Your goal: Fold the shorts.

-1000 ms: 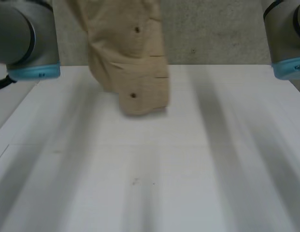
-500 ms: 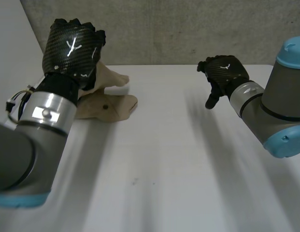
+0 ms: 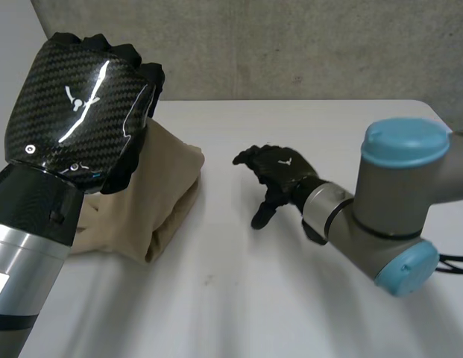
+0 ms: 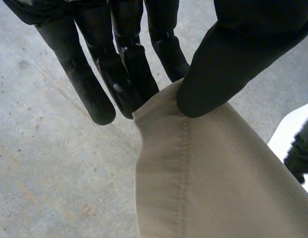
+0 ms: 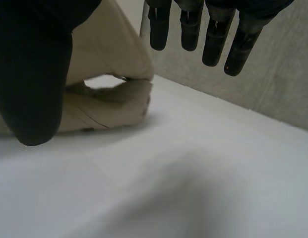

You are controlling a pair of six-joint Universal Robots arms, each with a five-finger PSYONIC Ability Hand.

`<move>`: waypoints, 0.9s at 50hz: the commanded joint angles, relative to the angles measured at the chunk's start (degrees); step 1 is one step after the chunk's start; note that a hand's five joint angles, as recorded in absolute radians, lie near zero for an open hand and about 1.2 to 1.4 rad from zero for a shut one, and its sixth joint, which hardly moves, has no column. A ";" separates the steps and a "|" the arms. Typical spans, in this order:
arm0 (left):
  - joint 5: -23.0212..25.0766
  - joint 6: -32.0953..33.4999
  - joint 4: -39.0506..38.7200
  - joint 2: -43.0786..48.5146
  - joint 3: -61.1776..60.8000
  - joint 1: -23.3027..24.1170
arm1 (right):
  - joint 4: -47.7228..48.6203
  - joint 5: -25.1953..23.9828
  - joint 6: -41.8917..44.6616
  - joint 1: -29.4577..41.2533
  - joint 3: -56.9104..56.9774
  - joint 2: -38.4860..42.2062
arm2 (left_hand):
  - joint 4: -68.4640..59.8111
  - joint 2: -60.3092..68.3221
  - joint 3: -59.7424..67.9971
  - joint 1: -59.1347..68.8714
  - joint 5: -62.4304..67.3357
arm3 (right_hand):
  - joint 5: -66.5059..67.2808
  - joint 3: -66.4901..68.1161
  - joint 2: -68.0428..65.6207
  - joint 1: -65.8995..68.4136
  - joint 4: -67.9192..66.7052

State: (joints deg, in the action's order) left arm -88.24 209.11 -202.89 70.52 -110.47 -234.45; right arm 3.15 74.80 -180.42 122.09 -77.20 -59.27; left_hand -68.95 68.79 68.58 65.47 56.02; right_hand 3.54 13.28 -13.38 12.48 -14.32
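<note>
Item one, tan shorts (image 3: 160, 198): we find them at the robot's left part of the white surface (image 3: 238, 298). One part is raised off it, and the rest lies in a loose doubled heap with a rounded fold toward the middle of the surface. Item two, left hand (image 3: 78, 112): black with a carbon-weave back, raised above the heap. In the left wrist view we see its thumb (image 4: 228, 69) pressing a seamed edge of the shorts against the straight fingers (image 4: 126, 79), so the cloth is pinched and hangs from that grip. We cannot tell which edge of the garment this is. Item three, right hand (image 3: 279, 171): out over the middle of the surface, beside the shorts yet apart from them. In the right wrist view we note its fingertips (image 5: 213, 37) straight and set wide from the thumb, with nothing held between them. The heap lies beyond the thumb, and a gap shows between the raised cloth and the lower layer. Item four, right arm (image 3: 388, 201): grey joint with a light-blue cap, reaching in from the robot's right. Item five, left arm (image 3: 22, 253): black and silver wrist section, low at the robot's left. Item six, grey concrete wall (image 3: 291, 45): behind the far edge of the surface.
</note>
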 commanded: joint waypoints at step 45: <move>-5.28 -0.99 5.31 -6.36 1.57 0.84 | 7.48 -1.94 18.25 -4.39 18.86 0.14 | -11.05 11.21 11.42 14.53 13.98 | 66.46 66.72 -66.62 67.52 -65.68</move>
State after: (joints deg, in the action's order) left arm -93.36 208.42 -197.33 64.19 -108.53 -227.70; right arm 10.86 67.48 -171.57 124.59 -51.20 -44.64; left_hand -68.95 68.79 68.58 65.47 56.02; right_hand 54.74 66.30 -67.55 56.32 -68.09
